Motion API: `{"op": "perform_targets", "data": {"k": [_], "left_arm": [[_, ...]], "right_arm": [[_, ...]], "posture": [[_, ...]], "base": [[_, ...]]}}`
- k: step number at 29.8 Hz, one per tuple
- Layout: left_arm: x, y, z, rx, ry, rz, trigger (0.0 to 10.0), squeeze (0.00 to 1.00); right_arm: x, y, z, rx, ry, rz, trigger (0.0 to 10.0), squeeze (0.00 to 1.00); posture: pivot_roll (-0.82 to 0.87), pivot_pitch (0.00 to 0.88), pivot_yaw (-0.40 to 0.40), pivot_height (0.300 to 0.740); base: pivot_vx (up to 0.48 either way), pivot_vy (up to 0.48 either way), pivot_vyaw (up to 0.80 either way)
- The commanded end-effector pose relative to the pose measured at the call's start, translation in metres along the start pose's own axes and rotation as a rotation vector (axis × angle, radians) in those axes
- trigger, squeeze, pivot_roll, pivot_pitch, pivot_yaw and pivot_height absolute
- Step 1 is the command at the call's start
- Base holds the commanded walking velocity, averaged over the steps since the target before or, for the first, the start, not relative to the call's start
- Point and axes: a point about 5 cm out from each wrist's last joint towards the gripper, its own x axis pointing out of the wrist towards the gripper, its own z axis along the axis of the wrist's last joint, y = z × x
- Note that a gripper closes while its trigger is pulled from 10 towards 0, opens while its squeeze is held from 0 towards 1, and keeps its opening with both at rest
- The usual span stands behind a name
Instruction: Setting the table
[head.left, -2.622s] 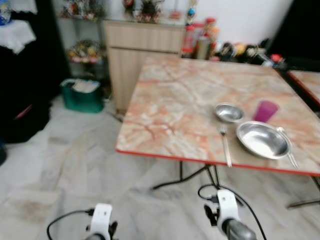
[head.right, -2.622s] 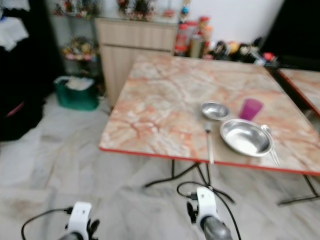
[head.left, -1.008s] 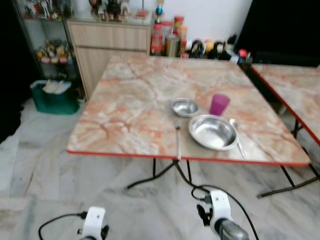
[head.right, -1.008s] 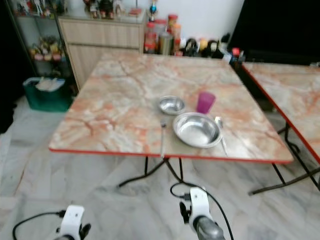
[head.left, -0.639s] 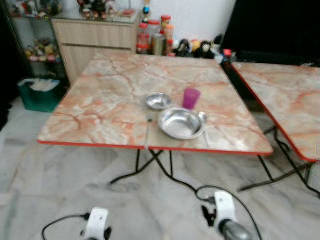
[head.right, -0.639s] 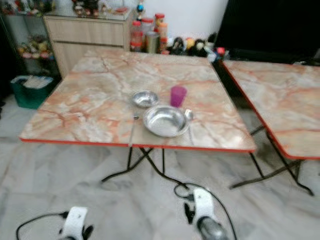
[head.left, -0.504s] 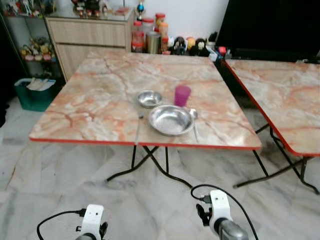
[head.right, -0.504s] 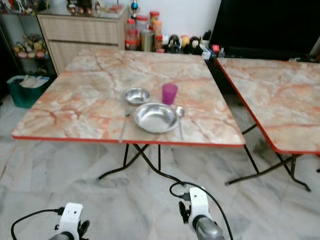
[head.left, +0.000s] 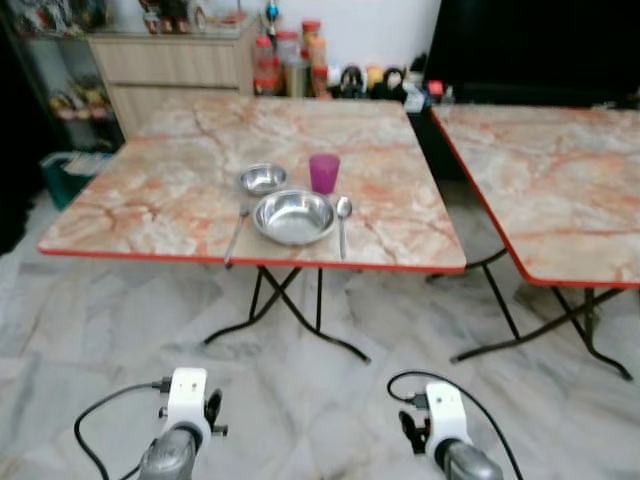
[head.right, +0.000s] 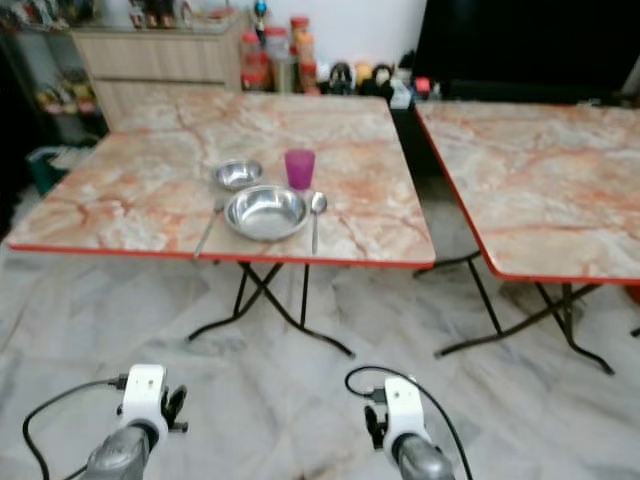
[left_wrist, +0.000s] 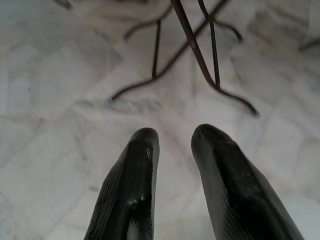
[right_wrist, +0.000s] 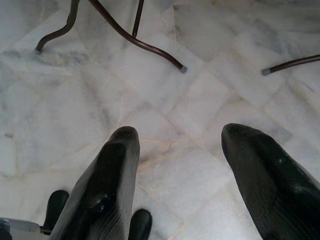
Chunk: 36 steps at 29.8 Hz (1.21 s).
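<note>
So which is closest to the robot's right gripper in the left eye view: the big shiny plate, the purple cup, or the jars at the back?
From the right gripper, hanging low over the floor:
1. The big round steel plate, near the table's front edge.
2. The purple plastic cup, just behind the plate.
3. The row of jars and bottles, far back by the wall.

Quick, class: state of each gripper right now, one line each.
Left gripper: open, a narrow gap between its fingers, holding nothing, above the floor.
Right gripper: open wide, holding nothing, above the floor.
</note>
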Motion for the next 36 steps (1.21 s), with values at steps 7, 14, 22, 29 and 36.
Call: {"op": "perform_targets", "data": {"k": [7,14,22,29,36], "left_arm": [[0.011,0.008,0.047,-0.093,-0.235,0.052,10.0,0.00],[0.021,0.003,0.100,-0.153,-0.440,0.027,10.0,0.00],[0.025,-0.005,0.125,-0.180,-0.520,-0.005,10.0,0.00],[0.025,-0.004,0.134,-0.188,-0.555,-0.004,10.0,0.00],[0.025,0.001,0.150,-0.194,-0.608,0.005,10.0,0.00]], "right_arm": [[0.001,0.003,0.004,0.004,-0.016,0.005,10.0,0.00],[0.001,0.004,0.003,-0.006,-0.013,0.011,10.0,0.00],[0.001,0.004,0.003,-0.007,-0.021,0.010,10.0,0.00],[0.001,0.005,0.003,-0.015,-0.017,0.015,10.0,0.00],[0.001,0.004,0.004,-0.017,-0.017,0.014,10.0,0.00]], "posture": [[0.08,0.000,-0.060,0.740],[0.08,0.000,-0.060,0.740],[0.07,0.000,-0.049,0.740],[0.07,0.000,-0.051,0.740],[0.08,0.000,-0.059,0.740]], "base": [[0.000,0.000,0.00],[0.000,0.000,0.00],[0.142,0.000,0.00],[0.349,0.000,0.00],[0.350,0.000,0.00]]}}
